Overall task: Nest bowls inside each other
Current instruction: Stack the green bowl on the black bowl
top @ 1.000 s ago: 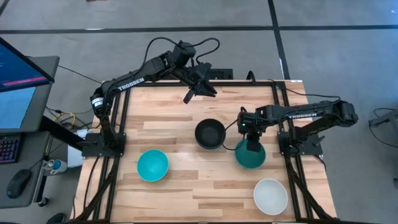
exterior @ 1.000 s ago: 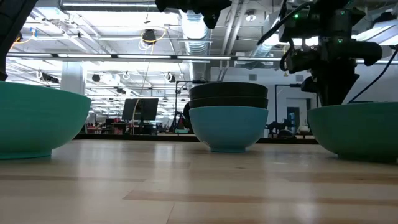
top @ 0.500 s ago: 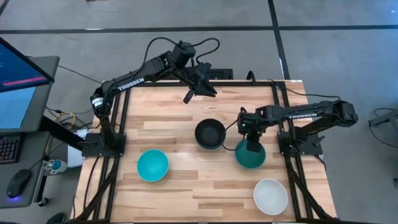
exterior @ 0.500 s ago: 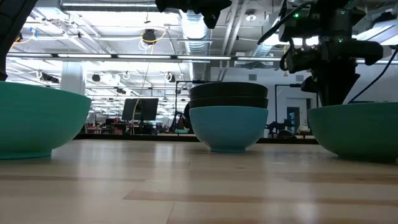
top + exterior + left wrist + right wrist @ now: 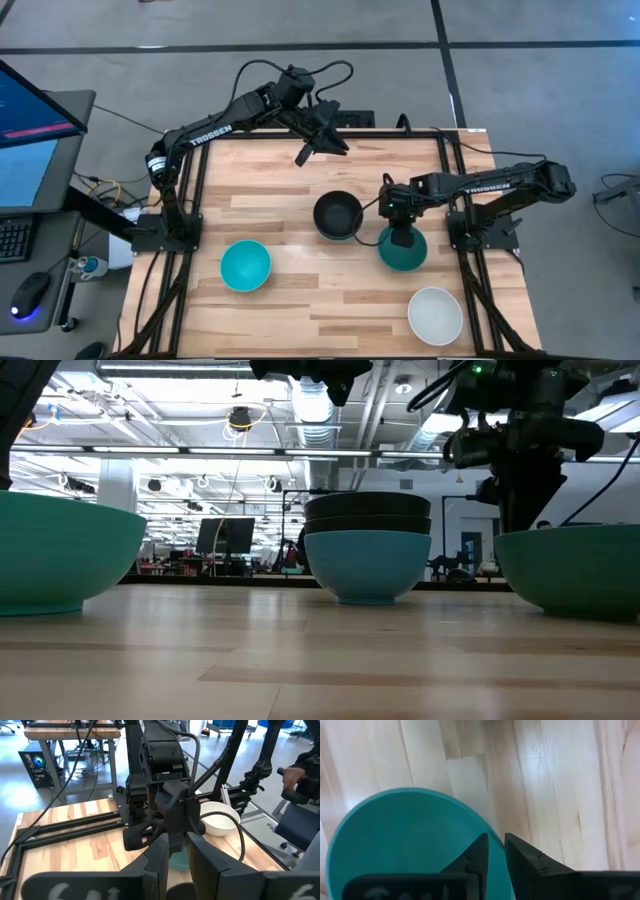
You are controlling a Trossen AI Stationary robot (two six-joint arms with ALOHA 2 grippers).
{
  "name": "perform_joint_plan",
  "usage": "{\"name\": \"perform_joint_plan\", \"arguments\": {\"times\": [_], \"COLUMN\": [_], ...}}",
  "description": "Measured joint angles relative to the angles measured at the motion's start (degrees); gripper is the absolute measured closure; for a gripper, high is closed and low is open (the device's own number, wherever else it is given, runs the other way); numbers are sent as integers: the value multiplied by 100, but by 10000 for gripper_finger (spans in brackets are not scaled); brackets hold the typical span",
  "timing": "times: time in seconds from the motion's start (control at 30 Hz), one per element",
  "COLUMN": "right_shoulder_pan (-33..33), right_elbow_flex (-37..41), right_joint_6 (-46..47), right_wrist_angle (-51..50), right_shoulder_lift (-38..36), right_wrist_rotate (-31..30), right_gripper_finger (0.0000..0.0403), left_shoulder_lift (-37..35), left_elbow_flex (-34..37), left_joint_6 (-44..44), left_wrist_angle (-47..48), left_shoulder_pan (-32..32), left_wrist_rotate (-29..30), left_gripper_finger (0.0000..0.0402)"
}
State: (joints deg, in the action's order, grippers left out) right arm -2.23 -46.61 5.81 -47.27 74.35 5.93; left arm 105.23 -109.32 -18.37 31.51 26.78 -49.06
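In the high view the right gripper stands over the upper rim of the dark teal-green bowl, right of the frame's centre; in the right wrist view its fingers straddle that rim with a small gap, and I cannot tell whether they pinch it. Just left of this bowl sits the stack of two black bowls in a sky-blue bowl, the turquoise bowl is at lower left and the white bowl at lower right. The left gripper hangs above the table's upper edge, its fingers slightly apart and holding nothing.
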Motion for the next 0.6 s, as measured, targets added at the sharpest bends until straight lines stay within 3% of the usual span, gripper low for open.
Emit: {"name": "perform_joint_plan", "arguments": {"times": [0.6], "right_shoulder_pan": [-343], "right_elbow_flex": [0], "right_joint_6": [131], "right_wrist_angle": [-647], "right_shoulder_lift": [0], "right_wrist_rotate": [332], "right_gripper_finger": [314], "left_shoulder_lift": [0], "left_elbow_flex": [0], "left_joint_6": [2], "left_wrist_angle": [-24], "left_shoulder_pan": [29], "left_wrist_rotate": [11], "left_gripper_finger": [344]}}
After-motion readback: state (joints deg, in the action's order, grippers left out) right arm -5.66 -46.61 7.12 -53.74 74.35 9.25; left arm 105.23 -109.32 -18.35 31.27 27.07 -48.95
